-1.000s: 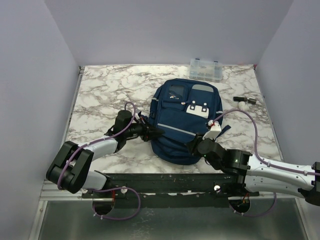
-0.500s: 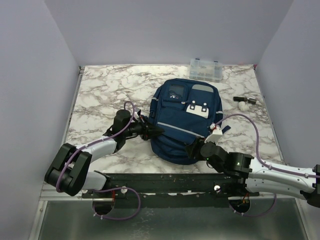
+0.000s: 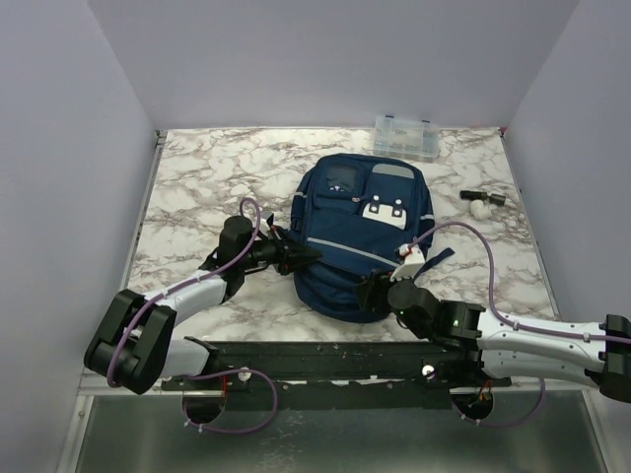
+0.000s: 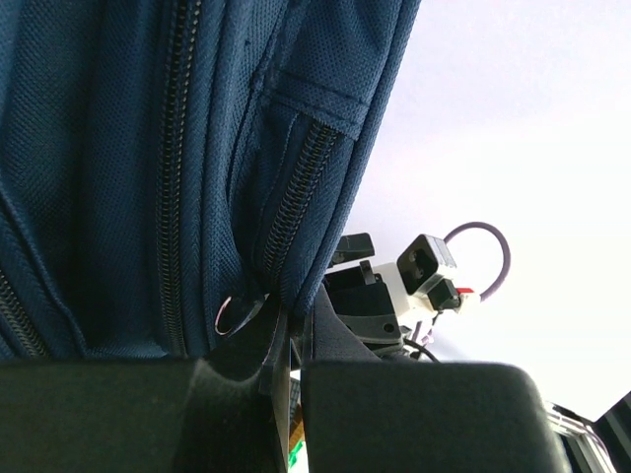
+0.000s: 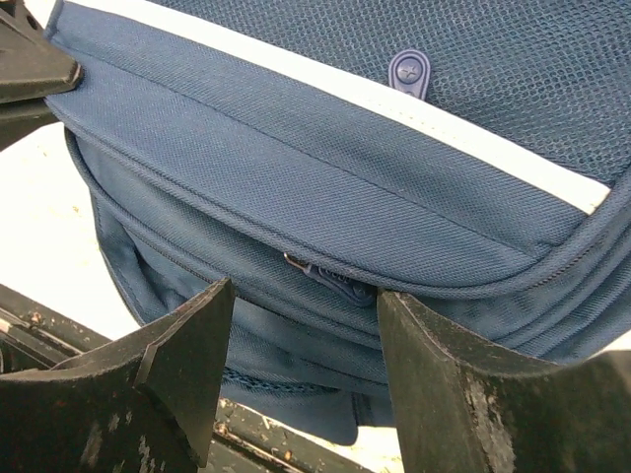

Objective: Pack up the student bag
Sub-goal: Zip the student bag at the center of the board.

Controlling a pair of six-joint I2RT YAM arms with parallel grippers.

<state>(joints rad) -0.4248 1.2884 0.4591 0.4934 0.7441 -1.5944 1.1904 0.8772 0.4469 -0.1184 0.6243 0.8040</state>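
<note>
- Left pincer (image 3: 296, 258) is clamped narrow on the student bag (image 3: 360, 236), at its side beside a zipper (image 4: 296, 197).
- Right pincer (image 5: 306, 296) has just spread wide; the bag's near edge lies directly ahead, with a zipper pull (image 5: 299, 262) between the jaws.
- My judgement: the pull is ungripped, so opening is still pending.

The right hand (image 5: 306, 296), its dark fingers (image 5: 187, 345) spread apart, flanks a zipper pull (image 5: 325, 277) on the navy student bag (image 5: 296, 168) below a pale stripe (image 5: 345, 94).

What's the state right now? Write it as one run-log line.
left gripper: shut on backpack side, by zipper | right gripper: open, facing near-end zipper pull | clear box: behind backpack, apart
</note>
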